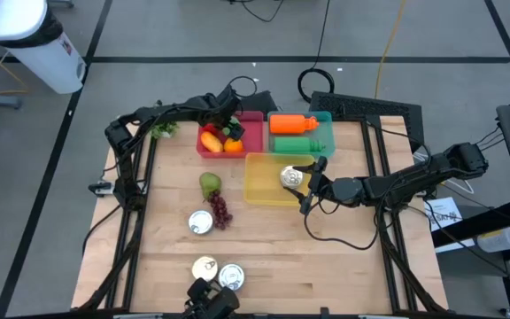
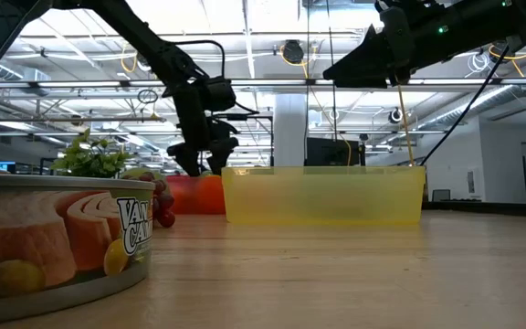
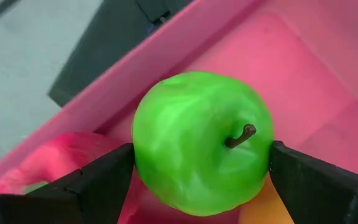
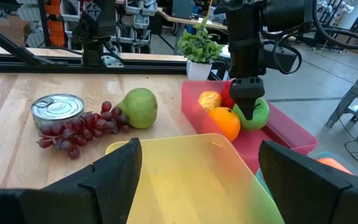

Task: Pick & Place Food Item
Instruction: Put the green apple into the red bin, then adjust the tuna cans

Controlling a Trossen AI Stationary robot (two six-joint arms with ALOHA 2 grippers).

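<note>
From above, we see our left tool over the pink plastic bin at about eleven o'clock on the wooden bench, while our right tool hangs spread and empty over the translucent yellow plastic tray near the centre. In the left wrist view the fingers are closed against both flanks of the round green plastic apple, which sits low in the bin. In the right wrist view the apple lies beside an orange, so we judge it best to set it down gently, then part the fingers and lift straight up.

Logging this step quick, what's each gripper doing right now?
Left gripper: shut on the glossy green plastic apple, over the pink bin.
Right gripper: open, empty, above the yellow bin.
</note>
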